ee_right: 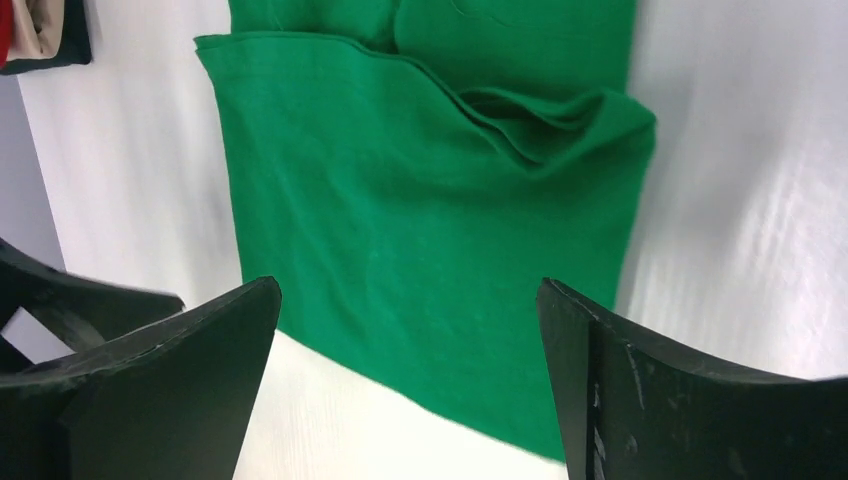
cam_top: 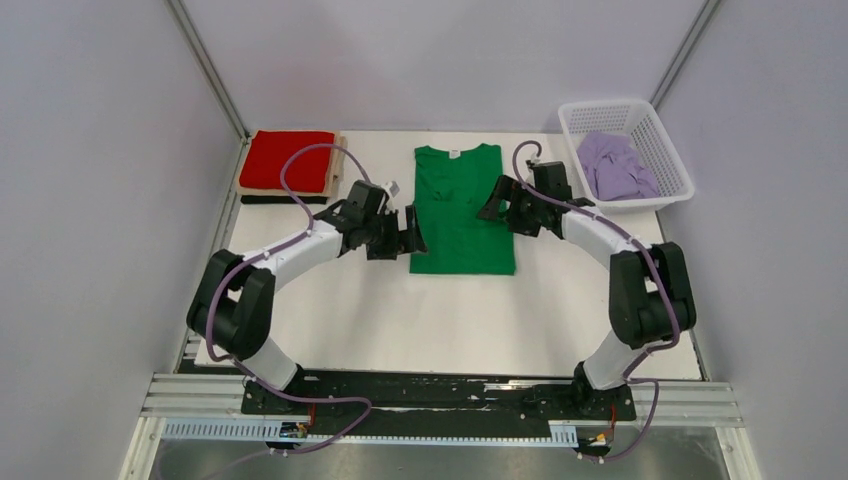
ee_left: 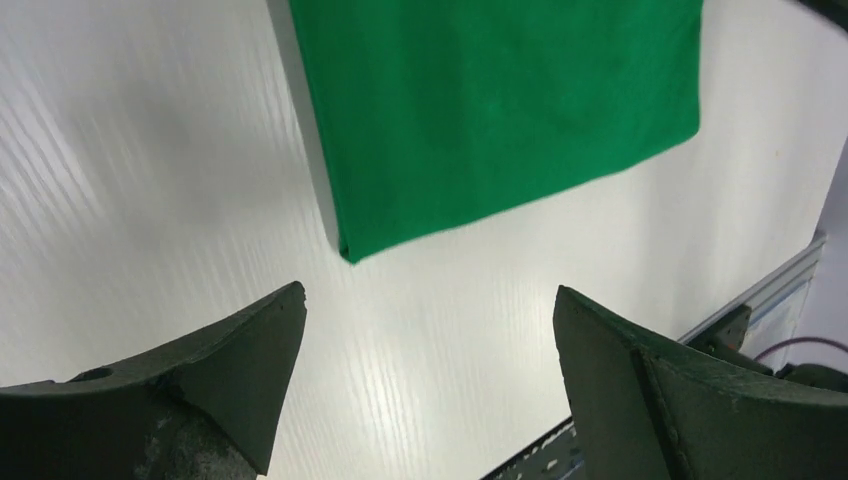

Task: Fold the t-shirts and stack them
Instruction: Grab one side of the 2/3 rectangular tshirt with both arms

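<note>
While the green shirt lies folded narrow at the far middle of the table, the left gripper and the right gripper stand spread wide, empty, at its side edges.

Black t-shirt mostly under red t-shirt

Soft cloth t-shirts: five: bright green, red, beige, black, lilac
White plastic lattice basket: one
Robot arms: two: left arm, right arm
</note>
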`<state>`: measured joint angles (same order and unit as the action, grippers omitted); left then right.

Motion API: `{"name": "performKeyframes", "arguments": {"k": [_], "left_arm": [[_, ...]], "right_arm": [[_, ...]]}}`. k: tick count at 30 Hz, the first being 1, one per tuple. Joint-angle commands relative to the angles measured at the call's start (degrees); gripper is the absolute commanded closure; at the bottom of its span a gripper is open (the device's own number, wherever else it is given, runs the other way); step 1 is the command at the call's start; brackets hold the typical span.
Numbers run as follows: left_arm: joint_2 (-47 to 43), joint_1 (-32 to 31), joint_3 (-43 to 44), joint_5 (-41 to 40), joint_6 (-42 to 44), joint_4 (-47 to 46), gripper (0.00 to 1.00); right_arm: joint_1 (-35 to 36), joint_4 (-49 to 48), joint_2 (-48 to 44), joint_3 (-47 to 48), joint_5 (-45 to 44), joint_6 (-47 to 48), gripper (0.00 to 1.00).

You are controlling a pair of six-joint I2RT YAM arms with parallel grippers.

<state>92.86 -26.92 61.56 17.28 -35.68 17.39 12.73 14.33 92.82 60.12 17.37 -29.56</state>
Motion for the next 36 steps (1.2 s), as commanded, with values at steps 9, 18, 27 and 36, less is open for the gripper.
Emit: {"name": "performKeyframes", "arguments": {"k": [9, 18, 27, 36], "left_arm": [[-5.93, -1.21, -6.40, -4.33, -1.22, 1.20, 0.00], [-1.83, -1.34, -6.05, -3.60, -2.68, -0.08, 0.00], [2.22, -3.13, -6.18, -4.06, -4.57, -2.85, 0.22], [8.08, -4.72, -4.42, -5.39, -5.67, -2.78, 0.38]], "right_arm": [[-0.98, -5.07, 24.85, 25.16, -6.56, 3.98, 0.00], [-1.29, -2.64, 11.16, 15.30, -12.25, 2.27, 0.00], [-1.36, -1.16, -15.46, -13.48, -12.09, -5.50, 0.00], [-1.33, 0.43, -25.02, -22.39, -10.30, -6.41, 0.00]]}}
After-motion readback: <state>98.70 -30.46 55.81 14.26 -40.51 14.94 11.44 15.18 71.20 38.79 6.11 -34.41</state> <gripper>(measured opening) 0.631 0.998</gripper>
